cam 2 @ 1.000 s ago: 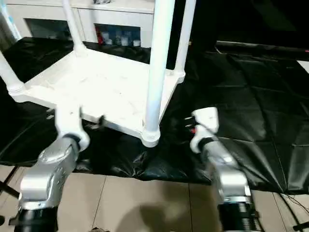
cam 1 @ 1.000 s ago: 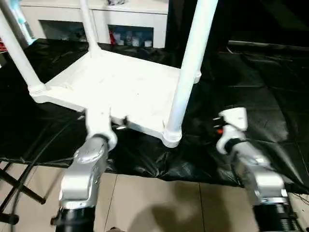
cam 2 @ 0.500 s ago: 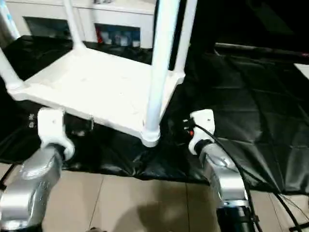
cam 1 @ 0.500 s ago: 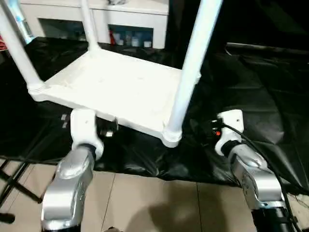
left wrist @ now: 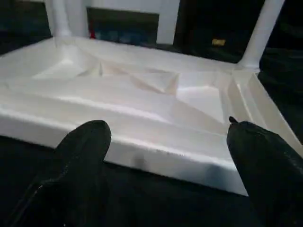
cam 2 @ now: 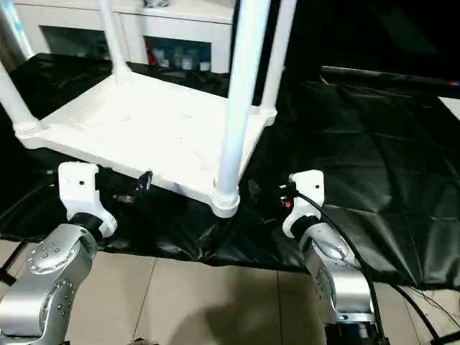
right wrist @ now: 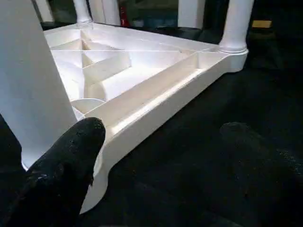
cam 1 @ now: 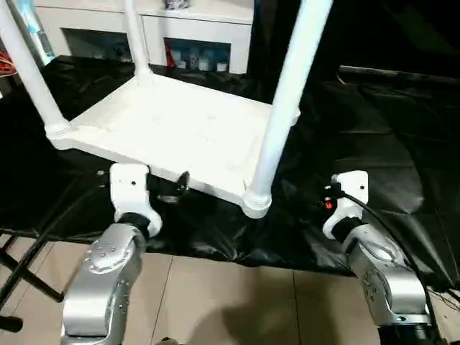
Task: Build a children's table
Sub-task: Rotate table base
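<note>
The children's table lies upside down on the black-draped table, its white tabletop point(cam 1: 172, 126) showing the ribbed underside point(right wrist: 123, 71). White tubular legs stand upright in its corner sockets, the nearest one point(cam 1: 284, 108) at the front right corner. My left gripper point(left wrist: 165, 127) is open, just in front of the tabletop's front edge and holding nothing. My right gripper point(right wrist: 163, 130) is also open, low over the black cloth just right of the front right corner socket point(cam 2: 224, 203), apart from it.
A white cabinet point(cam 1: 194, 29) with shelves stands behind the black-draped table point(cam 1: 402, 144). The drape's front edge hangs over a tiled floor point(cam 1: 230, 302). Black stand legs point(cam 1: 21, 277) show at the lower left, and a cable point(cam 2: 345, 237) runs along my right forearm.
My left arm has risen slightly near the tabletop's front edge. The right wrist has shifted slightly. Both grippers stay open.
</note>
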